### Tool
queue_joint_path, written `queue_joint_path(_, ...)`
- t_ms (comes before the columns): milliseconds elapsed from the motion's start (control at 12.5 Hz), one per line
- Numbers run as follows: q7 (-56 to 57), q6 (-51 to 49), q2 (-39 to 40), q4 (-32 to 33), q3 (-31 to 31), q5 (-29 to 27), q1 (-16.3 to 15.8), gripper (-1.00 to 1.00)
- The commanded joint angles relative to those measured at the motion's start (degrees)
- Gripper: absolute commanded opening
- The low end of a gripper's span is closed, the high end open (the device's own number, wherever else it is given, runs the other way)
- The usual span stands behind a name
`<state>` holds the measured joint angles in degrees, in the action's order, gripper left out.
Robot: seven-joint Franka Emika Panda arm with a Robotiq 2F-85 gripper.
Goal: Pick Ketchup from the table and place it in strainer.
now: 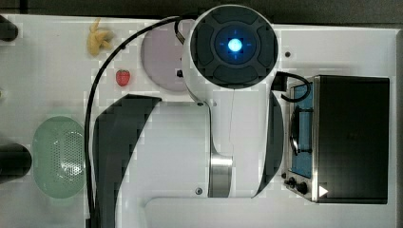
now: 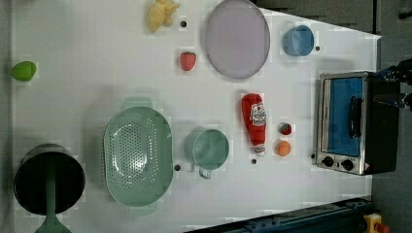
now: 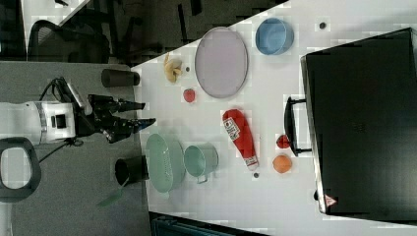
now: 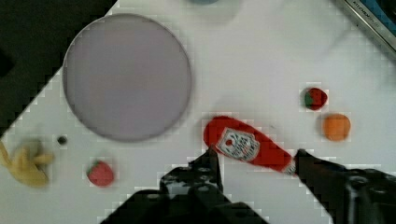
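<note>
The arm's gripper point(image 4: 254, 156) hangs with its jaws spread wide apart, holding nothing.

left view | ketchup point(image 2: 254, 122) right of cup point(image 2: 210, 149) | strainer point(image 2: 138, 155) left of cup

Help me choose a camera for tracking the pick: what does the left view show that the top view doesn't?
Left view alone: the ketchup lying on the table, the green cup, the blue cup and the orange fruit. Top view alone: the arm's white body, which covers the middle of the table. Both: the strainer, the plate, a strawberry and the toaster oven.
</note>
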<state>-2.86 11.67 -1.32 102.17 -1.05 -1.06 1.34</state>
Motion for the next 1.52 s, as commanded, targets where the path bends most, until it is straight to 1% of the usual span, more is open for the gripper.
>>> queue_joint_path(80, 4.68, -7.14, -11.35, 6.37, -2.71, -0.64, 6.07, 0.59)
queue_joint_path(240, 4.87, -6.94, -10.88, 6.76, -2.92, -0.64, 6.03, 0.99)
queue_joint_path(560, 7.59, -6.27, -6.98, 9.81, -4.66, -0.64, 5.84, 1.0)
queue_joint_path(720, 13.16, -3.18, -4.2, 12.6, -5.76, -0.64, 5.64, 1.0)
queue_joint_path(880, 22.61, 3.46, -1.88, 16.74, -6.67, -0.64, 5.54, 1.0)
queue_joint_path(1280, 48.33, 24.38, 2.86, 27.07, -7.21, -0.64, 5.22, 1.0)
queue_joint_path(1440, 55.44, 31.39, 4.7, 30.45, -7.43, -0.64, 5.21, 1.0)
queue_joint_path(1520, 56.42, 34.77, 5.68, 32.0, -7.46, -0.64, 5.2, 1.0)
